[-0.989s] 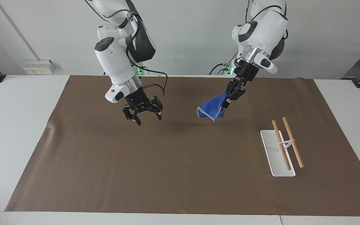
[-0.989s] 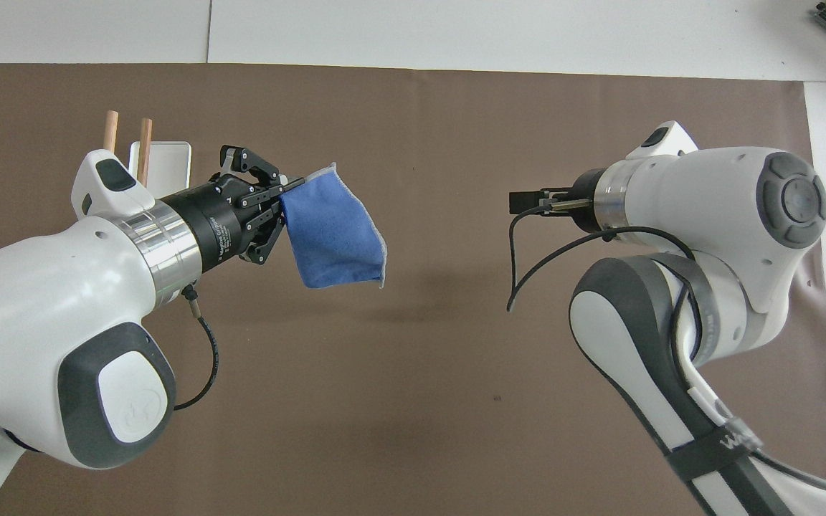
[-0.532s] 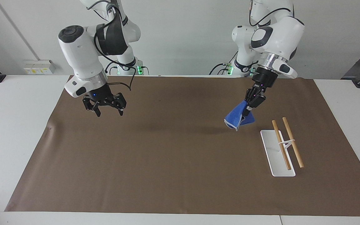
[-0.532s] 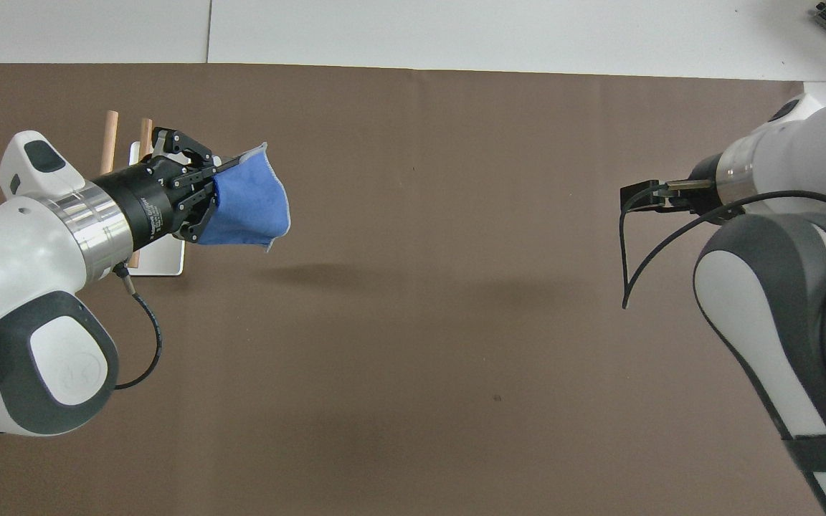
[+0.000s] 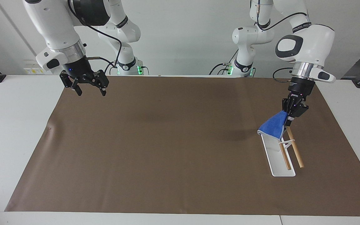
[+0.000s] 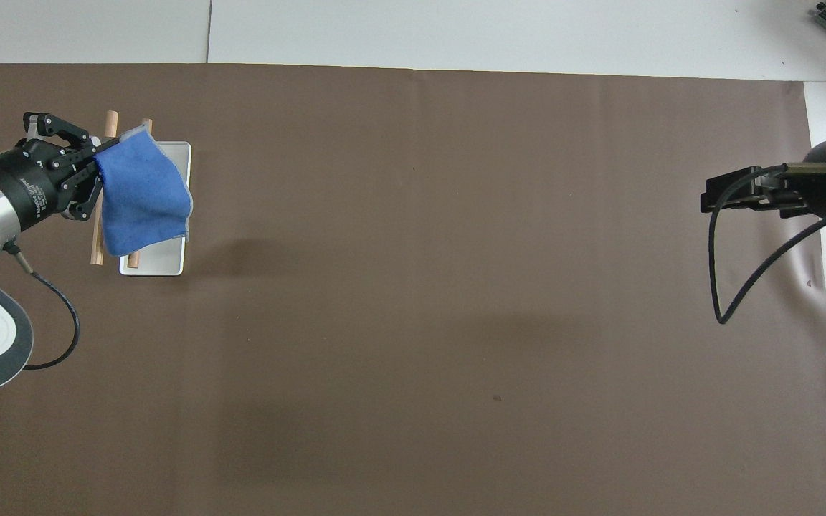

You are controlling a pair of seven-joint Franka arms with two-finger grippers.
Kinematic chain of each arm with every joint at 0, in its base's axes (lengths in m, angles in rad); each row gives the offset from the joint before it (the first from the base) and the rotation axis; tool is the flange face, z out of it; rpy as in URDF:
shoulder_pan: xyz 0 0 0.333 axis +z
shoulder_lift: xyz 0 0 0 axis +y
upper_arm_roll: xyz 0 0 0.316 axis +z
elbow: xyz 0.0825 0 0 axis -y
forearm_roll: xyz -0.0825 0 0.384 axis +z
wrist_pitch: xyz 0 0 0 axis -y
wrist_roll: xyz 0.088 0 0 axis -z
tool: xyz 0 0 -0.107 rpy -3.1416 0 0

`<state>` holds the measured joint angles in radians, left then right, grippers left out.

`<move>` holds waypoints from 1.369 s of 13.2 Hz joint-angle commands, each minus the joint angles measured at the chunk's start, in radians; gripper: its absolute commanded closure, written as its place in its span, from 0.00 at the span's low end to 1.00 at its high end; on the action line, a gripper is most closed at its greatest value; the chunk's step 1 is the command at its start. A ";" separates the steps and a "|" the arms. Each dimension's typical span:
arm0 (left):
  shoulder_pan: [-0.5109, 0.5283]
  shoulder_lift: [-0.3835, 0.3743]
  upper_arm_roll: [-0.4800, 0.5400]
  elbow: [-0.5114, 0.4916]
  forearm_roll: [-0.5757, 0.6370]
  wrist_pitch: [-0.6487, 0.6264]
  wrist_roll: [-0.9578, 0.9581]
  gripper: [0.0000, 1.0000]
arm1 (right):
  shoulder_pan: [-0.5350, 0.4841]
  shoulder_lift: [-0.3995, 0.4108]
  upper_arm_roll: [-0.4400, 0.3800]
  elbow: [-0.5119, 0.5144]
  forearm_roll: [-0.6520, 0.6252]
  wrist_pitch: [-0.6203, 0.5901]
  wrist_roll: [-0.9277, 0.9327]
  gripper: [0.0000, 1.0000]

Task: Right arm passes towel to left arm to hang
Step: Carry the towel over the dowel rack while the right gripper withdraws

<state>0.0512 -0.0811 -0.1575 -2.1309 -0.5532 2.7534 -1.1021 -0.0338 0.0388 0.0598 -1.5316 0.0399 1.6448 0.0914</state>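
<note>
Hanging stage, handover looks done already

Facing view: left gripper (image 5: 289, 118) clamped on the towel (image 5: 273, 127), dangling right over the rack (image 5: 277, 156) rods, not draped yet. Right gripper (image 5: 87, 87) waits, fingers apart, w/ nothing in it. Overhead: towel (image 6: 142, 193) covers the rods; release is what's left imo.

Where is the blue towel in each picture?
Facing view: the towel hangs from the left gripper toward the picture's right, over the wooden rack.
Overhead view: the towel is at the picture's left, over the same rack.
Shared landmark: the rack.
</note>
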 commanded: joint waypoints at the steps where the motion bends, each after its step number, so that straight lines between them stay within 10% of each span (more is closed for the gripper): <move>1: 0.027 0.056 -0.013 -0.001 -0.013 0.109 -0.002 1.00 | 0.056 -0.003 -0.064 0.025 -0.026 -0.042 0.013 0.00; 3: 0.038 0.092 -0.013 0.002 -0.019 0.181 -0.039 1.00 | 0.135 -0.011 -0.199 0.025 -0.014 -0.063 0.001 0.00; 18: 0.216 0.118 -0.013 -0.084 -0.024 0.279 -0.234 1.00 | 0.029 -0.148 -0.137 -0.090 -0.026 -0.117 -0.048 0.00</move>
<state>0.2582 0.0548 -0.1582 -2.1686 -0.5562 3.0128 -1.3296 0.0058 -0.0664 -0.0918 -1.6032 0.0391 1.5352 0.0611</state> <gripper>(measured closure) 0.978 0.000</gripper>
